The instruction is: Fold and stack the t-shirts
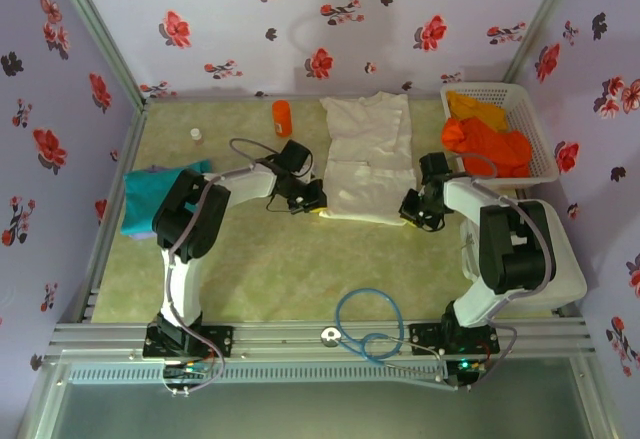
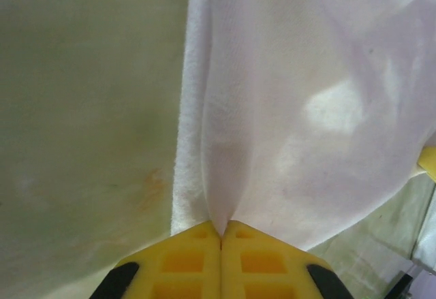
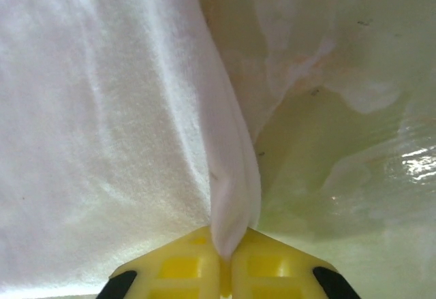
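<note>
The left pincer (image 2: 220, 234) and right pincer (image 3: 225, 244) each pinch a sliver of the white t-shirt (image 1: 365, 159) ahead, which may slip if tugged unevenly.

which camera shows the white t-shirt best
Top external: the white t-shirt lies spread out there, nearly its whole outline visible. The left wrist view gives a close-up of one edge pinched in the left claw; the right wrist view, another edge pinched in the right claw.
</note>
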{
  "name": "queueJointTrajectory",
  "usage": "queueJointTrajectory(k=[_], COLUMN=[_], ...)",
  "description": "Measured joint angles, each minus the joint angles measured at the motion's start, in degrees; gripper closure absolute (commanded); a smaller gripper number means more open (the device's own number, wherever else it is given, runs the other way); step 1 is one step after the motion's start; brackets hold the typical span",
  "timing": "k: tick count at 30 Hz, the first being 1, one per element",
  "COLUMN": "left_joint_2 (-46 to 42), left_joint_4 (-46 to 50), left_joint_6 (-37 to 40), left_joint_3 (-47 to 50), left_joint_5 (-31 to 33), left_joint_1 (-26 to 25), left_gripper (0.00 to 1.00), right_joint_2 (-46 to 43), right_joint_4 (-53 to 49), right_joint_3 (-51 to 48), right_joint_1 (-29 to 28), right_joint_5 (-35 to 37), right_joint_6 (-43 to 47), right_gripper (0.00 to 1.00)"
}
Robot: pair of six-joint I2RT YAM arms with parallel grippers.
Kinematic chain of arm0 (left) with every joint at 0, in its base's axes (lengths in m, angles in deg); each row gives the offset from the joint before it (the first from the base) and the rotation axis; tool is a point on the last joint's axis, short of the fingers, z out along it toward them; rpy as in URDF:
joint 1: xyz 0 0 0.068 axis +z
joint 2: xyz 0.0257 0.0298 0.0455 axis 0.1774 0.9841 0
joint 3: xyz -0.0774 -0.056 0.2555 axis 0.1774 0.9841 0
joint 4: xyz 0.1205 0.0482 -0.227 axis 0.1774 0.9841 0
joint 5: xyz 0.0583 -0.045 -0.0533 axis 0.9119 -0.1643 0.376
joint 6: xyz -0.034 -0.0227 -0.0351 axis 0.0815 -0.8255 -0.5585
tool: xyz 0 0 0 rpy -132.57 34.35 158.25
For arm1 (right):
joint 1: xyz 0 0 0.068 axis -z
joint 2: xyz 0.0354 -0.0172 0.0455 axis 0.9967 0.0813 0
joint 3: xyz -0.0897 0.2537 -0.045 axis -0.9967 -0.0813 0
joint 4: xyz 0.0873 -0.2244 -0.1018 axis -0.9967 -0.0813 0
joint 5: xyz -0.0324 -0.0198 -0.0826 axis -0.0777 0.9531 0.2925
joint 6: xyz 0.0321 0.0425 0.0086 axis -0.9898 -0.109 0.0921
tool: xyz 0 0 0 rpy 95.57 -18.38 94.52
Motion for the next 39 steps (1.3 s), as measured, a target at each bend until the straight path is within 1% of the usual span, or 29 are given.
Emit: queueJointTrajectory(k=[5,10,15,17,18,20,21,22,23,24,25,27,30,33,36,39], left_joint_2=[-2.01,-7.63,-13.81,-15.41,-16.04,-16.7,-16.85,-16.9,-16.94,-16.98,-16.98,-16.98,-16.98,-16.44,-13.33,-8.74], left_joint_4=[0.22,-0.15,-1.66,-2.12,-2.25,-2.38,-2.34,-2.32,-2.25,-1.38,0.09,3.39,7.52,8.57,8.52,7.98], left_joint_6=[-0.15,-1.99,-5.86,-7.45,-8.26,-9.46,-9.94,-10.19,-10.08,-9.9,-9.42,-7.43,-3.02,2.25,7.19,10.84], left_joint_3=[3.72,9.88,17.49,19.78,20.72,21.73,21.88,21.88,21.84,21.51,20.81,18.45,12.44,6.38,0.81,-2.43], left_joint_5=[0.92,1.79,2.58,2.91,3.1,3.19,3.32,3.54,3.58,3.69,4.02,4.44,5.29,5.97,5.79,4.87], left_joint_1=[-0.61,-2.51,-4.94,-6.05,-6.69,-7.76,-8.15,-8.44,-8.48,-8.41,-8.15,-7.17,-4.17,-0.92,1.66,3.54], left_gripper=[1.0,1.0,1.0,1.0,1.0,1.0,0.91,0.75,0.65,0.59,0.55,0.54,0.53,0.54,0.56,0.58], right_joint_2=[-2.75,-5.31,-8.81,-10.29,-11.17,-12.98,-13.99,-14.88,-15.58,-16.17,-16.44,-16.48,-15.89,-12.24,-7.37,-2.14], right_joint_4=[-2.01,-5.9,-8.39,-9.44,-9.94,-11.06,-11.89,-12.57,-13.0,-13.46,-14.1,-14.58,-13.97,-11.69,-7.19,-4.26], right_joint_3=[-1.18,-2.51,-6.73,-8.37,-9.14,-10.12,-10.27,-10.27,-10.19,-10.03,-9.51,-8.09,-4.61,-0.15,2.8,5.46], right_joint_1=[-0.5,-2.19,-3.72,-4.55,-4.94,-5.31,-5.35,-5.35,-5.35,-5.35,-5.35,-5.11,-4.02,-2.12,-0.42,1.09], right_joint_5=[-0.02,-0.04,-0.26,-0.31,-0.33,-0.39,-0.17,0.15,0.59,1.16,1.79,2.93,4.33,5.49,6.05,6.05], right_joint_6=[0.13,0.61,0.52,0.31,0.11,-0.15,-0.31,-0.37,-0.61,-0.61,-0.5,-0.31,0.15,1.09,2.03,3.15], right_gripper=[0.97,0.97,0.97,0.94,0.91,0.79,0.73,0.63,0.58,0.53,0.48,0.4,0.39,0.4,0.44,0.46])
